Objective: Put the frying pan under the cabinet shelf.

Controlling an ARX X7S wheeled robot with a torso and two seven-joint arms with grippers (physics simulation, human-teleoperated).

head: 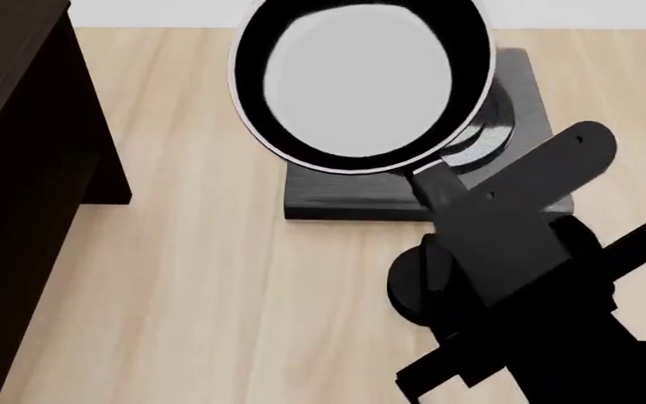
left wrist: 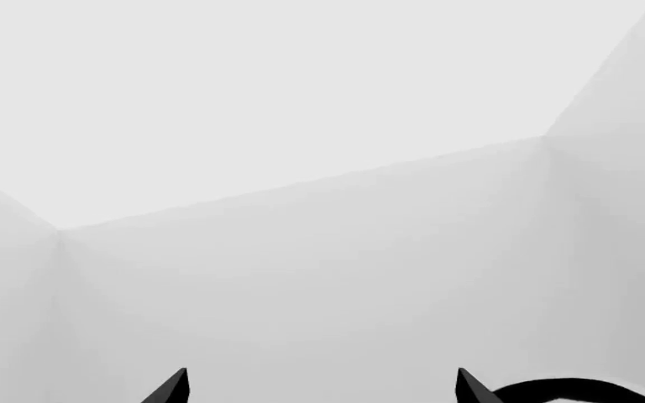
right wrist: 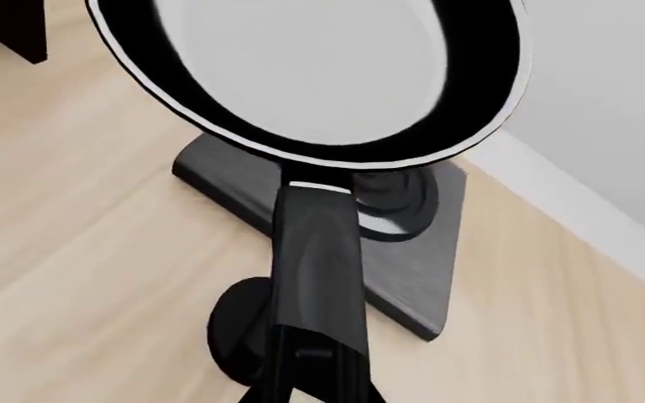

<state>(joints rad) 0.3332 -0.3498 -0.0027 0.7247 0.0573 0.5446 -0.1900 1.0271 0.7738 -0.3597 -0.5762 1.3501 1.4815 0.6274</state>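
Note:
The frying pan [head: 362,80] is round and black with a thin silvery rim and a pale glossy inside. It hangs in the air above the square black burner plate [head: 413,189]. My right gripper [head: 474,227] is shut on the pan's long black handle [right wrist: 320,269]. The pan also shows in the right wrist view [right wrist: 312,67]. The dark cabinet shelf [head: 20,168] stands at the left of the head view, apart from the pan. My left gripper [left wrist: 322,390] is open, empty, and faces bare white walls.
A small round black knob [head: 413,286] lies on the light wooden floor [head: 211,278] by the burner plate, under my right arm. A white wall [right wrist: 614,101] runs behind the burner plate. A corner of the cabinet shelf shows in the right wrist view [right wrist: 14,29].

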